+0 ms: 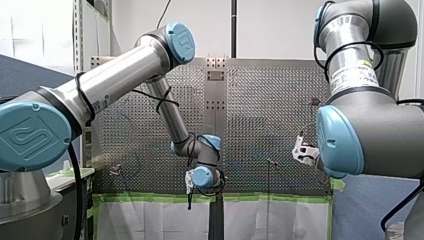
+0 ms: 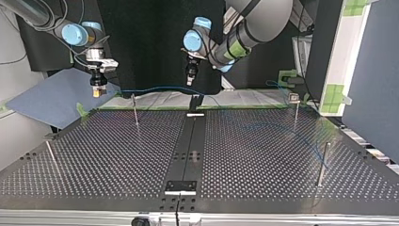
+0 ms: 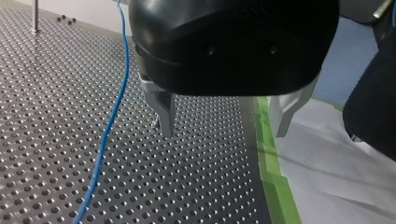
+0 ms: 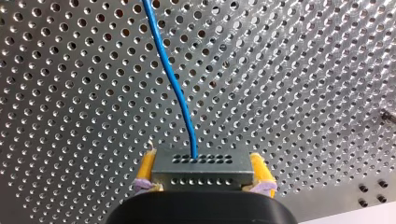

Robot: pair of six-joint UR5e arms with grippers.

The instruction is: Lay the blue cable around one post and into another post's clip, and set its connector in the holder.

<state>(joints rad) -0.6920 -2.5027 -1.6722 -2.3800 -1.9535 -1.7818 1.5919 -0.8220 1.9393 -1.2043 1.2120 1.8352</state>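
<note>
Here we judge the step in hand to be carrying the cable towards its post, so the whole table (image 2: 263, 155) matters first: the run should stay low over the holes and sweep wide, without snagging the thin posts. Our right gripper (image 4: 203, 173) is clamped on the connector (image 4: 203, 163), with its yellow pads (image 4: 146, 168) pressing both ends. It hangs near the table's corner at the top view's left, and it should travel slowly so the wire does not kink where it leaves the block. Our left gripper (image 3: 224, 123) has its metal fingers (image 3: 163, 109) apart with nothing between them, beside the blue cable (image 3: 110, 126) and not touching it. We think it should take the wire gently and steer it to the post with the clip (image 2: 294, 98). The cable is thin, bright blue and limp. In the top view it sags from the connector along the edge nearest the arms, then trails faintly over the holes. The connector is a small grey block with rows of tiny holes.
</note>
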